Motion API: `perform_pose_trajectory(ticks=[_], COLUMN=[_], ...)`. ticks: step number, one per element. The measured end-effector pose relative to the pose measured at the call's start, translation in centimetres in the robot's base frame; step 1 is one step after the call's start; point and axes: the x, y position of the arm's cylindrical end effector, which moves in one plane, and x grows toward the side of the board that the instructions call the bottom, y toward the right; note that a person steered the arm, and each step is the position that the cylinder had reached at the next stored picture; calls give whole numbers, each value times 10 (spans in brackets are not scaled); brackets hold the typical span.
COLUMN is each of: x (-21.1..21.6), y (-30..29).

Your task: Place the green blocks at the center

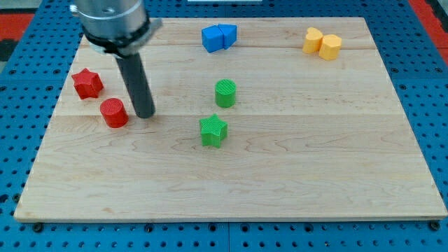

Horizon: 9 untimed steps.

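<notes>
A green cylinder stands near the board's middle, and a green star lies just below it and slightly left. They are apart by a small gap. My tip rests on the board at the view's left, right beside a red cylinder, well left of both green blocks.
A red star lies at the far left. Two blue blocks sit together at the top middle. Two yellow blocks sit together at the top right. The wooden board lies on a blue pegboard.
</notes>
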Motion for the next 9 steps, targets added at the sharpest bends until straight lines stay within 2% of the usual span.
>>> perform_pose_trajectory(ticks=[2,3,4,5,6,7,8,9], x=[19,-7,23,82,56,12,43,59], y=[-71,-83,-52,56,136,131,158,119])
